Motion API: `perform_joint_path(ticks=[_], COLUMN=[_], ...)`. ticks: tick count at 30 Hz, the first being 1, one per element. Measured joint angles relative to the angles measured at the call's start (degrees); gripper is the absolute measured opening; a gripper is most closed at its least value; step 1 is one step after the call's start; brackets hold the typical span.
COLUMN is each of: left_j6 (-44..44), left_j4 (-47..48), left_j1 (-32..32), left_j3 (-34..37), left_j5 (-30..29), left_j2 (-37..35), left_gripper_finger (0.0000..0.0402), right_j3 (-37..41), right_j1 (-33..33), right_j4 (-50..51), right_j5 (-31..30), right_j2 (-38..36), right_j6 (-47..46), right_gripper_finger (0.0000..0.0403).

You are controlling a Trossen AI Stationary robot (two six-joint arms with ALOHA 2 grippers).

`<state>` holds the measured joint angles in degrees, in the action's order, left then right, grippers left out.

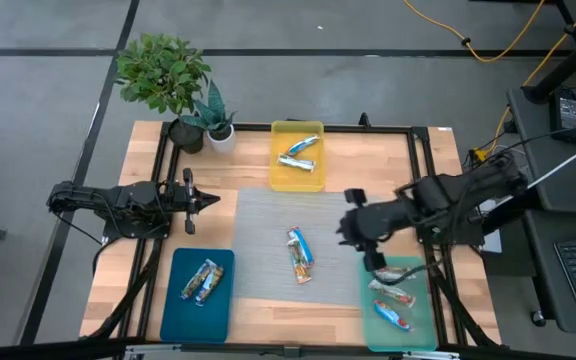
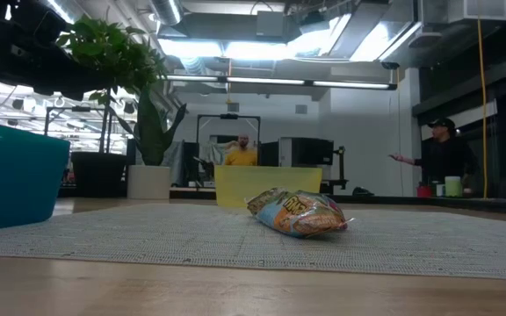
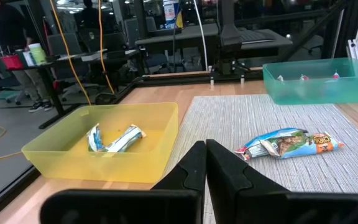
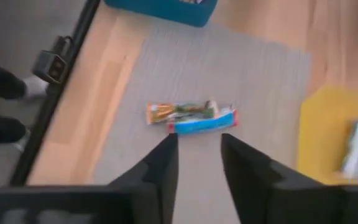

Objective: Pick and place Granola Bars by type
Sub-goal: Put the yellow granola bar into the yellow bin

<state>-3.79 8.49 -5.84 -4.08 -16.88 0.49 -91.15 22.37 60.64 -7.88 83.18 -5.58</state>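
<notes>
A wooden table [image 1: 138,240] is covered in the middle by a grey mat [image 1: 268,250]. A yellow tray [image 1: 280,178] is set at the far edge, a blue tray [image 1: 183,312] and a green tray [image 1: 423,325] at the near corners, and two potted plants [image 1: 183,95] at the far left corner. Two granola bars [image 1: 300,254] are laid on the mat.

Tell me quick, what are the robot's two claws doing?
Left gripper: closed, holding nothing.
Right gripper: open, empty, above the grey mat.

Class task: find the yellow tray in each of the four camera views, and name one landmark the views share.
High view: yellow tray, top centre.
Low view: centre, behind the two granola bars.
Left wrist view: lower left.
Right wrist view: right edge.
Shared landmark: the grey mat carrying those bars.
</notes>
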Motion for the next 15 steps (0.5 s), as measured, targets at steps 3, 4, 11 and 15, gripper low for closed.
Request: perform_joint_path(ticks=[3,4,11,15], left_j6=[0.0,0.0,0.0,0.0], left_j4=[0.0,0.0,0.0,0.0], left_j1=[0.0,0.0,0.0,0.0], left_j3=[0.0,0.0,0.0,0.0], left_j5=[0.0,0.0,0.0,0.0], left_j2=[0.0,0.0,0.0,0.0], left_gripper_finger=[0.0005,0.0006,0.0007,0.0004], right_j3=[-6.5,-8.8,-23.1,-27.7], right_j1=[-1.5,-1.8,-1.9,-2.9], right_j4=[2.0,2.6,2.9,3.3], right_j5=[0.0,0.0,3.0,6.1], right_j2=[5.6,7.6,19.0,23.8], right_j6=[6.0,8.2,23.7,29.1], right_gripper_finger=[0.0155,0.0167,0.0221,0.0227])
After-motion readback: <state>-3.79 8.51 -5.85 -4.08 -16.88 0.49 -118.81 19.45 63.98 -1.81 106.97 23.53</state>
